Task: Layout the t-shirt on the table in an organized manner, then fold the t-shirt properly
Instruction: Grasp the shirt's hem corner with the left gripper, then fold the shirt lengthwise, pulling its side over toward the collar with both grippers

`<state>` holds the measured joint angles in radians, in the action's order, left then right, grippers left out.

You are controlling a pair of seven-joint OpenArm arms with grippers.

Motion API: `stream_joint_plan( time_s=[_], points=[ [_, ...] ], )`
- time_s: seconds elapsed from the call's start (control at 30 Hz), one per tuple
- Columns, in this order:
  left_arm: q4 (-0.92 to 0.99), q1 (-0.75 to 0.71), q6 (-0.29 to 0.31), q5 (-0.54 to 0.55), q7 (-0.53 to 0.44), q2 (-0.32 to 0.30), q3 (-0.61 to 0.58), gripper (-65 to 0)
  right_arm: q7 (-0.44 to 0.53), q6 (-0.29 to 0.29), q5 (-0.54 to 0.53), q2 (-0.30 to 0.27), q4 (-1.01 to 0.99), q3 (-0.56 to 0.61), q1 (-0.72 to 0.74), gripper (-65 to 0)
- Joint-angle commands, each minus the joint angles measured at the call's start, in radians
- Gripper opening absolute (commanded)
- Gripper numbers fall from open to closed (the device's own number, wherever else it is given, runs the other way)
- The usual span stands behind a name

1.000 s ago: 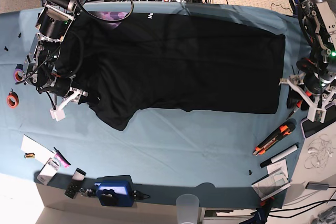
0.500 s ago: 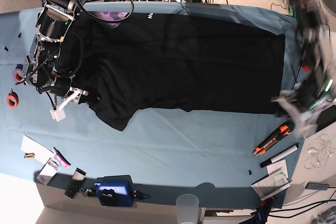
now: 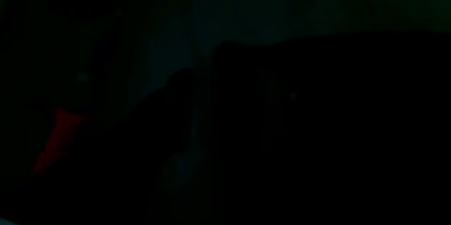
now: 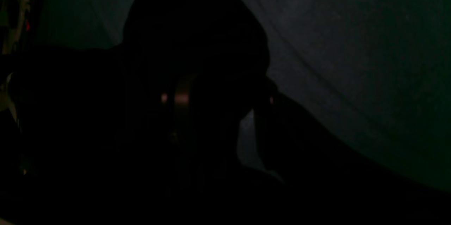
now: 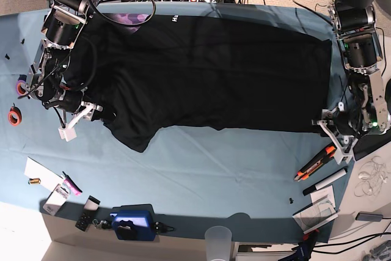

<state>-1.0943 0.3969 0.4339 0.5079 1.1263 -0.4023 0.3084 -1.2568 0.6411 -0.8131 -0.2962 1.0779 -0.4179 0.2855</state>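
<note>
The black t-shirt (image 5: pixel 214 71) lies spread flat on the teal table (image 5: pixel 201 175), collar end to the left, with white lettering (image 5: pixel 175 19) and a purple print (image 5: pixel 131 18) at its far edge. My right gripper (image 5: pixel 78 123) is at the shirt's near-left sleeve, its fingers apart. My left gripper (image 5: pixel 334 132) is at the shirt's near-right hem corner, fingers apart. The right wrist view is very dark and shows black fabric (image 4: pixel 193 41) over the cloth (image 4: pixel 352 59). The left wrist view is almost black.
An orange-black utility knife (image 5: pixel 317 162) and a marker (image 5: pixel 327 181) lie near my left gripper. Tape rolls (image 5: pixel 14 115) sit at the left edge. A blue box (image 5: pixel 131 223), a plastic cup (image 5: pixel 219 239) and papers (image 5: pixel 40 175) line the front edge.
My left arm has come down and turned, and its gripper now sits at the shirt's near-right corner. The right arm and the shirt have not moved.
</note>
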Motion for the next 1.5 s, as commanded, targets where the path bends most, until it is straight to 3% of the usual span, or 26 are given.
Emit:
stream_joint_plan(
  time_s=[0.0,0.37,0.43,0.53,0.57,0.73,0.87,1.0,1.23,1.3,1.47],
  points=[
    [-0.011,0.027,0.017,0.036,-0.002,-0.013,0.002,-36.8,-0.008,0.002,0.003,-0.014,0.010,-0.001,0.017,-40.9],
    [0.082,0.027,0.057,0.063,0.003,-0.008,0.002,-37.7,-0.023,0.002,0.002,-0.014,0.010,-0.001,0.017,-41.0],
    [0.082,0.027,0.057,0.071,-0.002,-0.009,0.002,-42.9,-0.021,0.003,0.002,-0.014,0.010,-0.001,0.018,-47.5],
    [0.081,0.033,0.056,0.076,-0.004,-0.011,0.002,-59.7,-0.019,0.027,0.003,-0.014,0.010,-0.001,0.034,-64.1],
    [0.080,0.035,0.048,0.077,-0.004,-0.011,0.002,-65.0,-0.011,0.053,0.003,-0.014,0.010,-0.001,0.045,-65.0],
    [0.078,0.061,-0.025,0.077,-0.027,-0.014,0.004,-65.0,0.107,0.057,0.085,-0.014,0.011,-0.001,0.140,-65.0],
    [0.076,0.092,-0.026,0.084,-0.025,-0.019,0.004,-65.0,0.127,0.057,0.152,-0.014,0.010,-0.001,0.228,-65.0],
    [0.069,0.102,-0.025,0.133,0.019,-0.037,0.004,-65.0,0.134,0.057,0.152,-0.018,0.011,-0.001,0.259,-65.0],
    [0.057,0.101,-0.022,0.335,0.093,-0.151,0.004,-65.0,0.157,0.057,0.148,-0.050,0.055,-0.002,0.260,-65.0],
    [0.057,0.101,0.014,0.398,0.143,-0.181,0.004,-65.0,0.148,0.057,0.143,-0.064,0.079,-0.002,0.259,-65.0],
    [0.057,0.087,0.039,0.577,0.231,-0.208,0.005,-65.0,-0.002,0.057,-0.021,-0.094,0.129,-0.003,0.257,-65.0]
  ],
)
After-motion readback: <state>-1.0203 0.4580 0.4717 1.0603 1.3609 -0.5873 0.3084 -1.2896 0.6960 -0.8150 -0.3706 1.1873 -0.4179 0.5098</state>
